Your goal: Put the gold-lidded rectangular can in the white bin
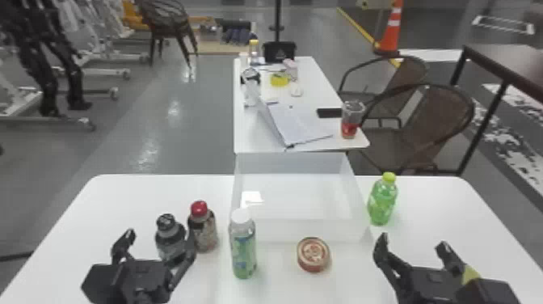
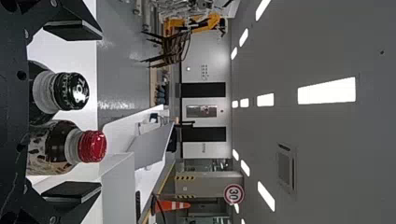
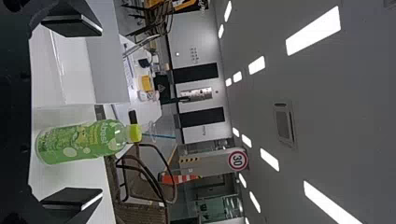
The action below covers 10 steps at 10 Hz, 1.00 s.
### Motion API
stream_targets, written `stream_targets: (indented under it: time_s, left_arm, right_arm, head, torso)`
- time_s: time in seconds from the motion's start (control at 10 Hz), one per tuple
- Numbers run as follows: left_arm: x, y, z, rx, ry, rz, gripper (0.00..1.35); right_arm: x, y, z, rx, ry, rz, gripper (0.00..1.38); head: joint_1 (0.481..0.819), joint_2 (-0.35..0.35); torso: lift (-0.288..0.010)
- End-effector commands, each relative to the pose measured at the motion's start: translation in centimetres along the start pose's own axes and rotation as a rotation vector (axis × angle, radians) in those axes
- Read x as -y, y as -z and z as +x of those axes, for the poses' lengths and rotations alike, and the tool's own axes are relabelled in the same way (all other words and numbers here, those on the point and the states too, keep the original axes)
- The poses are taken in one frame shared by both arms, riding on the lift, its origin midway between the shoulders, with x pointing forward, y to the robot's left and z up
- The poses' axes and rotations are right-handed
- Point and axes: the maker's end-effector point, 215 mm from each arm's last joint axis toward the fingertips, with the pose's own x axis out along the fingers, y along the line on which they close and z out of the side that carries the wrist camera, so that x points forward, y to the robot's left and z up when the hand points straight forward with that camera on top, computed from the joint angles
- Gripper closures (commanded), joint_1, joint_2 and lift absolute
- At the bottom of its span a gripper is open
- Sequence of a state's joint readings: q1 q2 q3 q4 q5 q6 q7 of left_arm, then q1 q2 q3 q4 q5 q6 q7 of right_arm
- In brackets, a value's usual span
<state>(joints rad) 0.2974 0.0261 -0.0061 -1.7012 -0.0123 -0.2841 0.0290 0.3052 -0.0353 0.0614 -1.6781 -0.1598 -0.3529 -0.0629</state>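
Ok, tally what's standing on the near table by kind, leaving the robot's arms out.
Bottles: 4 (black-capped one, red-capped one, white-capped one, lime-capped one)
Round can: 1
Gold-lidded rectangular can: 1
White bin: 1
Total: 7

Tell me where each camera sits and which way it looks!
Head view: on the head, looking forward and down at the white table; left gripper and right gripper show.
Left wrist view: on that wrist, looking forward past black fingers at a red-capped brown bottle.
Right wrist view: on that wrist, looking forward past black fingers at a green plastic bottle.
Head and right wrist views share the green bottle.
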Motion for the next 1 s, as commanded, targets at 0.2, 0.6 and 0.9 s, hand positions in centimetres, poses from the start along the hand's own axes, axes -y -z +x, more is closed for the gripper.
stream_targets:
  time_s: [0.2, 0.6, 0.9]
  left_arm:
    - [0.0, -0.1, 0.1, 0.001, 0.002, 0.002, 0.16]
    - [0.0, 0.0, 0.1, -0.002, 0.002, 0.001, 0.16]
    - [0.0, 0.1, 0.1, -0.004, 0.004, 0.001, 0.16]
  right_arm:
    - [0.1, 0.2, -0.1, -0.005, 0.003, 0.001, 0.09]
    - [0.6, 0.1, -0.4, 0.004, 0.036, -0.015, 0.08]
    - [3.4, 0.2, -2.9, 0.052, 0.205, -0.011, 0.08]
  head:
    - [0.549, 0.0]
    - [0.549, 0.0]
    - [0.549, 0.0]
  torso:
    - [-0.1]
    - [-0.1]
    - [-0.1]
